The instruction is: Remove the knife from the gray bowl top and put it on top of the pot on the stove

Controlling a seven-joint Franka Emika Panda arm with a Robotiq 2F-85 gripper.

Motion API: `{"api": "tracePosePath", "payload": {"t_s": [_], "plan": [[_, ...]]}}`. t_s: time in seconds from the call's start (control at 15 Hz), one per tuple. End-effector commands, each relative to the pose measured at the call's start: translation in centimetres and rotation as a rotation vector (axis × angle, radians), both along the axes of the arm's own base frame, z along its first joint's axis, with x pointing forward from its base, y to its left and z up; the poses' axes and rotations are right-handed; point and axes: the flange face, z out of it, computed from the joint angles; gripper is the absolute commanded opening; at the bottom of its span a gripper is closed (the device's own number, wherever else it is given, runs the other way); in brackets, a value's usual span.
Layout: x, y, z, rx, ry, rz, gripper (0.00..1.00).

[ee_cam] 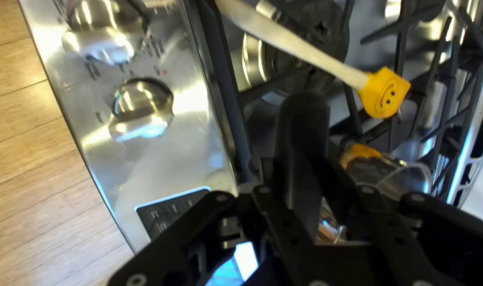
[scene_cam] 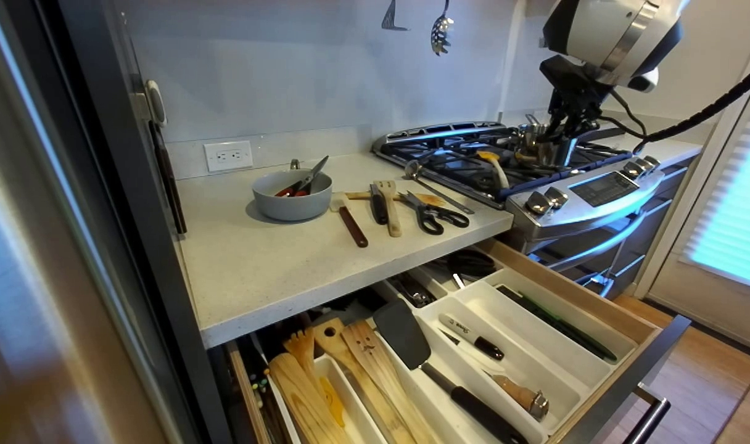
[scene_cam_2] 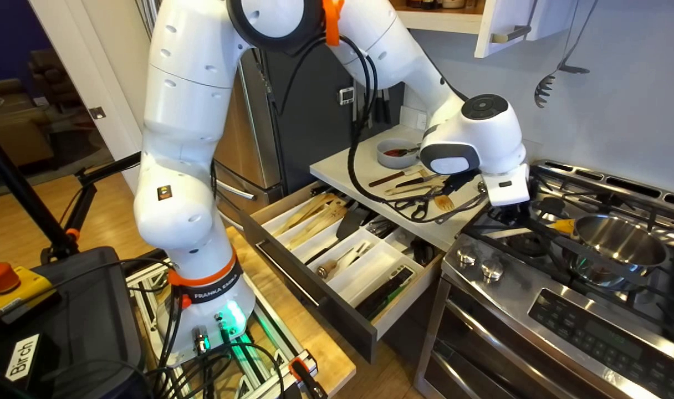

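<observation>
In an exterior view, another utensil (scene_cam: 314, 173) leans in the gray bowl (scene_cam: 290, 205), its slim gray blade rising above the rim on the right; red shows at its lower end and on a second piece (scene_cam: 286, 192) beside it. The bowl stands near the back edge of the counter (scene_cam: 251, 265), toward the left end, and open room stretches from it to the front left corner. Between the bowl and the right edge lie a brown-handled utensil (scene_cam: 353, 228), a slotted wooden utensil (scene_cam: 388, 209) and, nearest the front right corner, scissors (scene_cam: 425, 211). A pulled-out drawer (scene_cam: 575, 290) juts below the front edge.

In the wrist view, the gripper (ee_cam: 303, 171) hangs over the stove (ee_cam: 186, 159), its fingers closed on a long dark piece (ee_cam: 303, 123); what it is, I cannot tell. A yellow-headed spatula (ee_cam: 384, 93) lies on the stove nearby.

In an exterior view, the pot (scene_cam_2: 625, 235) stands on the stove, beyond the counter's stove-side edge. A dark bar (scene_cam_2: 561, 239) slants from the gripper across the pot's near side; whether they touch, I cannot tell. A black cable (scene_cam_2: 355, 174) hangs before the front edge.
</observation>
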Motion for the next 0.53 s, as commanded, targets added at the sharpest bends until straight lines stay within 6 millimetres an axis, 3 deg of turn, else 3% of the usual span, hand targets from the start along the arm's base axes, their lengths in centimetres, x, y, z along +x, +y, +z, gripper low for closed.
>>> {"api": "tracePosePath", "payload": {"t_s": [0.0, 0.4, 0.47], "plan": [[0.1, -6.5, 1.4, -0.03, -0.055, -0.091, 0.09], [3.0, -14.8, 6.4, -0.155, -0.186, 0.126, 0.09], [3.6, -15.4, 5.9, -0.084, -0.181, 0.153, 0.09]]}}
